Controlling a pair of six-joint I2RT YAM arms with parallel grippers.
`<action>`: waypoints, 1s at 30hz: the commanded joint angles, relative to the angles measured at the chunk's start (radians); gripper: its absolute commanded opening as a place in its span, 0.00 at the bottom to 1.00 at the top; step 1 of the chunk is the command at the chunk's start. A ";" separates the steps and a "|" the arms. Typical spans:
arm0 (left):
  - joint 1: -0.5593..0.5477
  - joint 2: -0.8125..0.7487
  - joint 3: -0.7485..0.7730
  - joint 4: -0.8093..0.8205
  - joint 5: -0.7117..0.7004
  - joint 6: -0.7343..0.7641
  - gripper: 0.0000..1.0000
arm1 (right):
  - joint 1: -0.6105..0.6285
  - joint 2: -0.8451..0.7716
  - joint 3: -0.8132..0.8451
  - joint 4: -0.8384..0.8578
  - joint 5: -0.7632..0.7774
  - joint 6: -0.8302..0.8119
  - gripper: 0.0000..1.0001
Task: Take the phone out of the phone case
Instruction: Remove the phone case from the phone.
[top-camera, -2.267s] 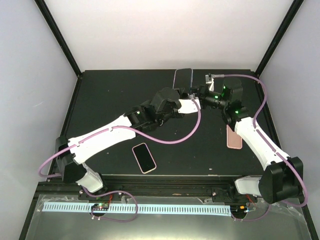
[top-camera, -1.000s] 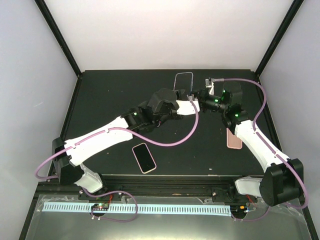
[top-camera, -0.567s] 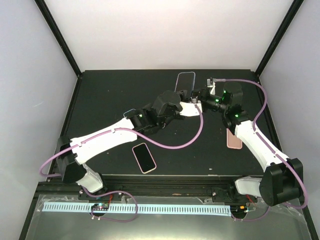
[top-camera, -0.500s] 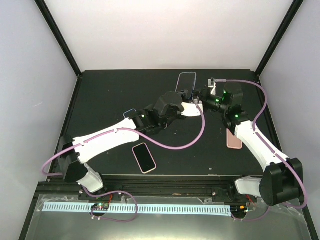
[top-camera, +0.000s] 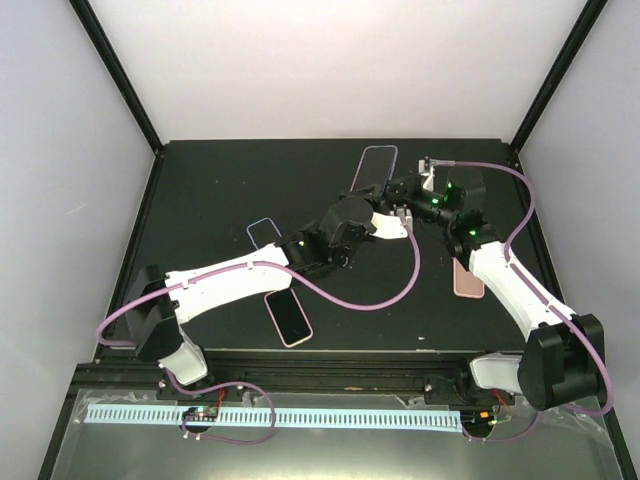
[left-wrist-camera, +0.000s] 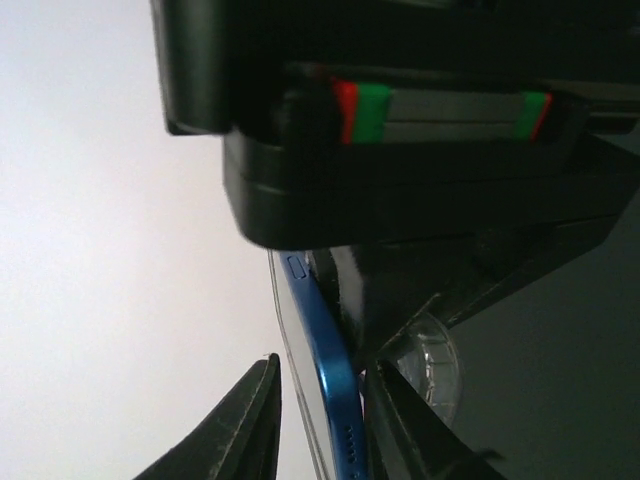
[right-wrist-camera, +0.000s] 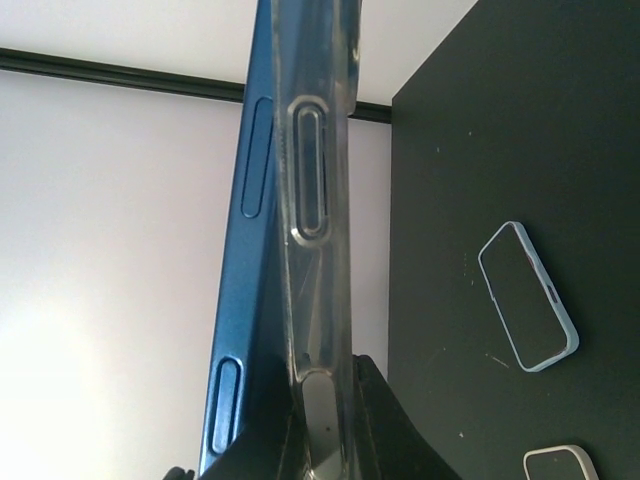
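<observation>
My right end effector (right-wrist-camera: 322, 425) clamps the clear plastic phone case (right-wrist-camera: 318, 150) above the black desk (top-camera: 220, 190); its slim blue phone (right-wrist-camera: 245, 300) lies edge-on between the fingers (left-wrist-camera: 245, 430) of my left end effector (left-wrist-camera: 318, 425), grip unclear to me

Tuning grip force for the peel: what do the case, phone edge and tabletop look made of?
Phone case: clear, glossy, likely soft plastic or silicone; background shows through and button covers are moulded in.
Phone: blue edge, satin sheen, probably anodised metal, painted plastic possible.
Table: matte black, faintly speckled; material unclear.
</observation>
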 joint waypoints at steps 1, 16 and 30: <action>0.025 0.045 -0.019 0.036 -0.072 0.028 0.23 | 0.020 -0.033 0.020 0.101 -0.130 -0.005 0.01; 0.072 -0.015 0.042 -0.017 -0.005 -0.117 0.02 | 0.013 -0.006 0.028 -0.054 -0.062 -0.154 0.01; 0.107 -0.071 0.124 0.010 0.023 -0.159 0.02 | -0.022 0.016 0.013 -0.140 -0.013 -0.231 0.01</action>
